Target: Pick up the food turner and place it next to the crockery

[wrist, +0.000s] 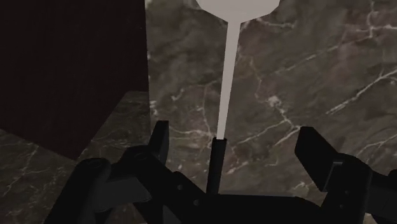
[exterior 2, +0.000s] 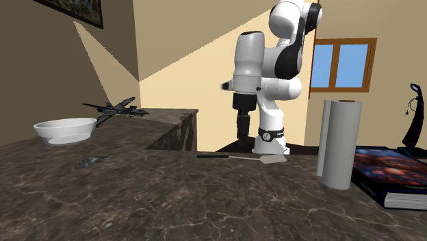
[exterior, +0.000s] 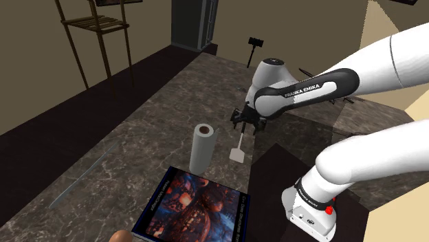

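Wrist view: straddles the thin handle of the food turner (wrist: 228, 76) with pincer (wrist: 235, 135) apart, touching nothing; may knock it sideways if closing off-centre

Home interior, kitchen-like – long dark marble counter (exterior 2: 171, 198) carrying a white bowl (exterior 2: 66, 130), a paper towel roll (exterior 2: 339, 144) and a thick book (exterior: 196, 206). Framed picture (exterior 2: 68, 10) high on a tan wall (exterior 2: 191, 55), wood-framed window (exterior 2: 342, 65) with blue sky – plus a wooden rack (exterior: 93, 31) on the dark floor.
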Motion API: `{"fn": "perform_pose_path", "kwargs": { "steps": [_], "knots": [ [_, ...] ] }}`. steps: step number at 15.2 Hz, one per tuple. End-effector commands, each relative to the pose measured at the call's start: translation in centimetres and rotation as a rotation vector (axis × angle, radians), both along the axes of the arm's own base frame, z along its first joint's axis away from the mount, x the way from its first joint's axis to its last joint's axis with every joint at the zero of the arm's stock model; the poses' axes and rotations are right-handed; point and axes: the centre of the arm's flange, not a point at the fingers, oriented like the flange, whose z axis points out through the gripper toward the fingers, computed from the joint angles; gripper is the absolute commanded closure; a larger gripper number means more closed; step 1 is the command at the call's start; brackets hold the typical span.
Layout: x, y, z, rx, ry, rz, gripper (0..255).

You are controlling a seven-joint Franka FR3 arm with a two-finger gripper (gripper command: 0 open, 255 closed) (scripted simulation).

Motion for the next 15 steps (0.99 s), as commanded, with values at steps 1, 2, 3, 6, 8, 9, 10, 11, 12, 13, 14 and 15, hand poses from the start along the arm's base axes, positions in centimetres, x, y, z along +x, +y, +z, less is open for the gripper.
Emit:
{"fn": "perform_pose_path", "kwargs": {
  "steps": [1,2,3,6,8,9,10,11,12,13,14,15],
  "knots": [
    [0.0,-0.1,-1.3,0.001,-0.001,-0.029,0],
    [0.0,-0.2,-1.8,0.001,-0.001,-0.029,0],
    [0.0,-0.2,-2.4,0.001,-0.001,-0.029,0],
    [0.1,-0.3,-4.0,0.001,-0.001,-0.029,0],
    [0.1,-0.3,-4.3,0.001,-0.001,-0.029,0],
    [0.1,-0.3,-4.3,0.001,-0.001,-0.029,0],
    [0.1,-0.3,-4.3,0.001,-0.001,-0.029,0],
    [0.1,-0.3,-4.3,0.001,-0.001,-0.029,0],
    [0.1,-0.3,-4.3,0.001,-0.001,-0.029,0],
    [0.1,-0.3,-4.3,0.001,-0.001,-0.029,0],
    [0.1,-0.3,-4.2,0.001,-0.001,-0.029,0],
    [0.1,-0.3,-4.2,0.001,-0.001,-0.029,0]
  ]
}}
